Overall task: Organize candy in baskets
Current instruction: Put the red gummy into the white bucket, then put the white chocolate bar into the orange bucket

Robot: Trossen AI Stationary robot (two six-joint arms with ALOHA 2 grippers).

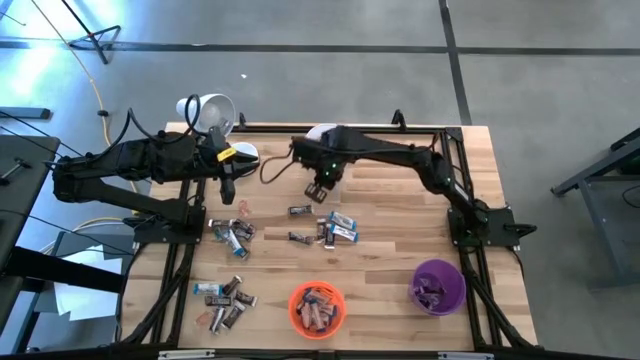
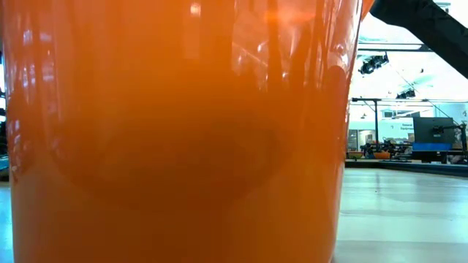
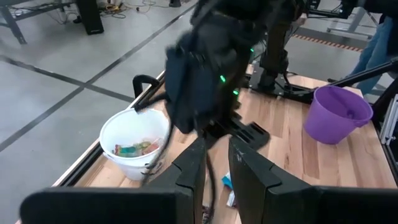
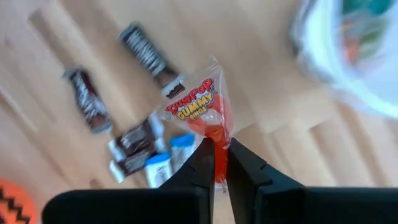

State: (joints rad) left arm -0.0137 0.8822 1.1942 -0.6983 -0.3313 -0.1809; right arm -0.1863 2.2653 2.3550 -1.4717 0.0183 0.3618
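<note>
Above the table's far middle, my right gripper [image 4: 219, 163] pinches a red gummy pack [image 4: 202, 109] in the air, near the white basket [image 3: 134, 146]. My left gripper [image 3: 214, 171] waits beside it, fingers narrowly apart, empty. Loose candy [image 1: 232, 235] lies mid-table; the orange basket [image 1: 317, 308] and purple basket [image 1: 437, 286] sit at the near edge.

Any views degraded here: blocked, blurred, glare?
Low view: almost wholly blocked by the orange basket, out of focus, reflections streaking its wall. Right wrist view: motion blur on the white basket and loose candy; the red gummy packet in the right gripper stays readable. Left wrist view: the other arm is smeared. High view: glare on the floor at left.
</note>
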